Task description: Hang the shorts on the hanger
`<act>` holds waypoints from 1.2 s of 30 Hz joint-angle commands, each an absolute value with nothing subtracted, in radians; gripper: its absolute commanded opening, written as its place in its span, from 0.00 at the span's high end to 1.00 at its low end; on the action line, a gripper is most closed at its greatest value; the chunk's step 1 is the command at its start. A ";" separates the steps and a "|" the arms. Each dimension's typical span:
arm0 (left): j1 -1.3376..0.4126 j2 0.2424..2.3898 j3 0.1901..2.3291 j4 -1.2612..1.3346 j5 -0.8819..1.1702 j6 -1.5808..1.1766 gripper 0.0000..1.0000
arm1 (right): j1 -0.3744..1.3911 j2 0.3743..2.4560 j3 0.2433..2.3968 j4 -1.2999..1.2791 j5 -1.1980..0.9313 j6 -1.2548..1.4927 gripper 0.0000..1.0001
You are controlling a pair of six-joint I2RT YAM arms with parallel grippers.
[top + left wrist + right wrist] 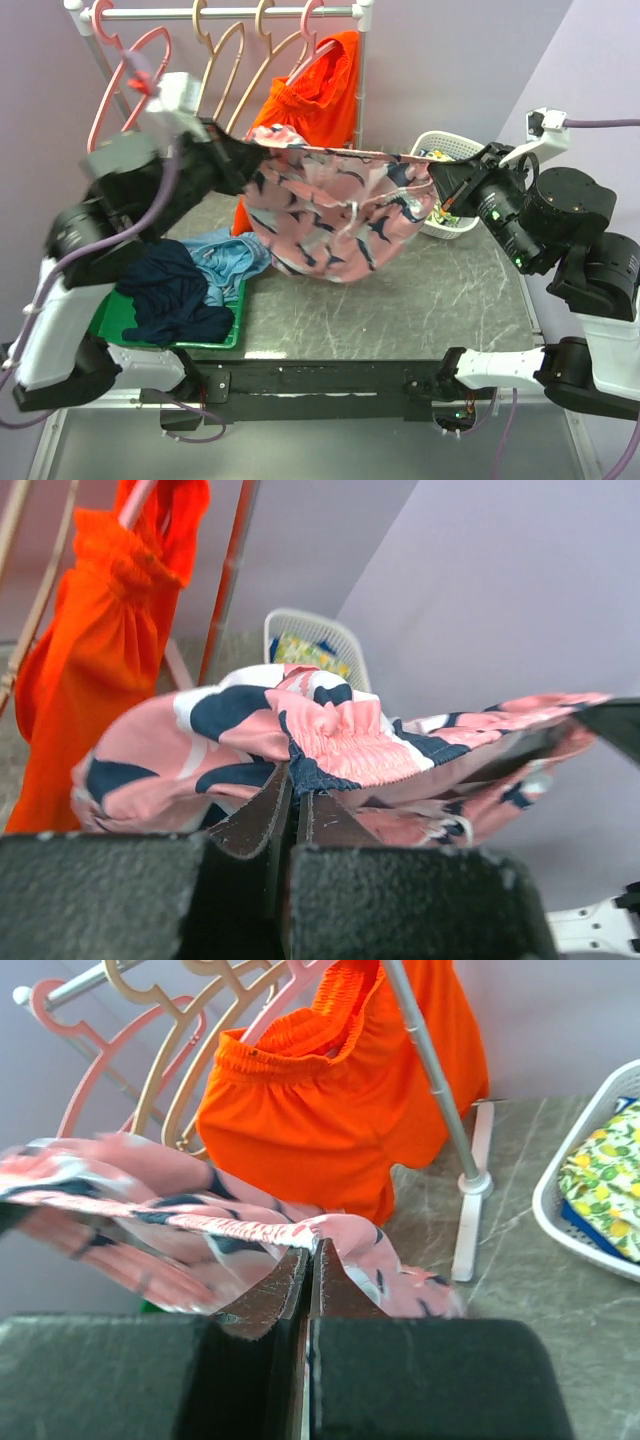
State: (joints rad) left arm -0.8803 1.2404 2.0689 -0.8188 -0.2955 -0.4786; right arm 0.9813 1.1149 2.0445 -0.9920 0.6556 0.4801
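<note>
Both arms hold the shorts (340,215) in the air over the worktop (440,300), in front of the rail (230,13).

- Left gripper (248,160): jaws pinched tight on the gathered waistband at its left end. The wrist view shows fabric bunched right at the tips.
- Right gripper (437,185): jaws likewise clamped on the waistband edge at the right end, beside the basket (450,150).
- Why so: gripped at two ends, the waistband is pulled into a near-straight line and the legs hang free below. That looks like the set-up for draping the cloth over a hanger bar.
- Hanger (241,45): beige, hooked on the rail, behind and above the left gripper. A second beige one hangs next to it, and I cannot tell which is meant. Shorts and hanger are apart.
- Orange shorts (320,95) hang just behind and touch nothing held.
- Pose, left arm: reaching up and forward, forearm angled right, wrist level with the waistband.
- Pose, right arm: elbow high, forearm pointing left across the worktop, gripper roughly horizontal.
- Tray (238,318) of blue clothes sits under the left arm.

Judgement: stretch done, hanging not begun.
</note>
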 commanded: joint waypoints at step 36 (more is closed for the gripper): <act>-0.778 1.009 1.535 -0.469 -0.314 -0.339 0.24 | 0.609 0.887 0.948 -0.643 0.195 0.661 0.35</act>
